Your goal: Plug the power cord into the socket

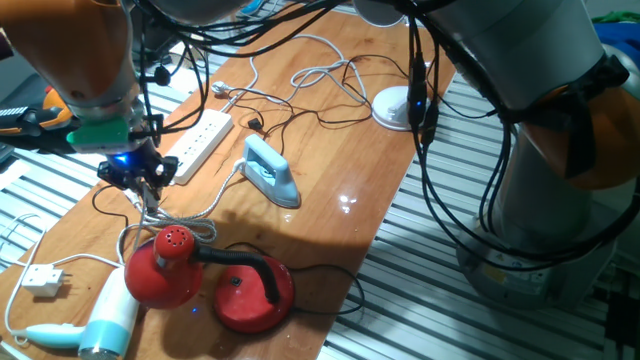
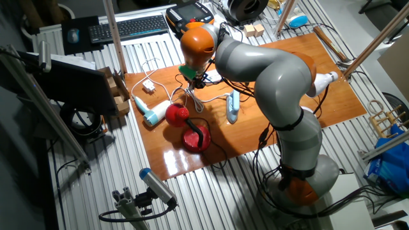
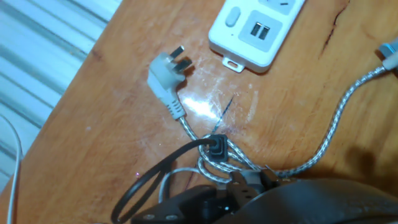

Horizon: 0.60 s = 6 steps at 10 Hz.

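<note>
The socket, a long white power strip [image 1: 200,143], lies on the wooden table; its near end with two USB ports shows at the top of the hand view [image 3: 255,28]. My gripper [image 1: 148,192] hovers just off that end, low over the table, and also shows in the other fixed view [image 2: 195,82]. In the hand view my gripper [image 3: 239,180] appears shut on the power cord, a black cable whose small black plug [image 3: 217,148] sticks out past the fingertips and whose loop [image 3: 146,180] hangs to the left. The plug is short of the strip and apart from it.
A white plug on a white-grey braided cord [image 3: 166,78] lies beside the strip's end. A blue iron [image 1: 272,172] sits right of the strip. A red lamp [image 1: 165,265], a hair dryer [image 1: 105,320] and a square white plug [image 1: 42,280] lie nearer the front. Loose cords cross the table.
</note>
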Each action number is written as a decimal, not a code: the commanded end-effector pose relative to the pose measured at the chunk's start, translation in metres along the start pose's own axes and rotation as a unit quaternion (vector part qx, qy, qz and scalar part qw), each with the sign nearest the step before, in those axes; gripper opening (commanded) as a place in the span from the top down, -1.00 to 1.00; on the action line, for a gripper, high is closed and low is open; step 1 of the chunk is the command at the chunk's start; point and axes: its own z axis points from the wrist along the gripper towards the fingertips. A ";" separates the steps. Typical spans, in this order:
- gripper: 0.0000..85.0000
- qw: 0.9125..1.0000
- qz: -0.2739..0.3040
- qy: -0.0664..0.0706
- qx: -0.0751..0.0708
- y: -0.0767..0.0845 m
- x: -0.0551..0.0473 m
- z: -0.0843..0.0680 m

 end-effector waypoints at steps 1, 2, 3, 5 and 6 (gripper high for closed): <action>1.00 1.000 0.013 0.002 0.003 0.000 0.000 0.000; 1.00 0.999 0.032 0.000 0.008 -0.001 -0.002 -0.001; 1.00 0.999 0.046 -0.001 0.011 -0.002 -0.005 -0.002; 1.00 0.996 0.085 0.003 0.016 -0.004 -0.014 -0.005; 1.00 0.995 0.101 0.006 0.019 -0.006 -0.019 -0.006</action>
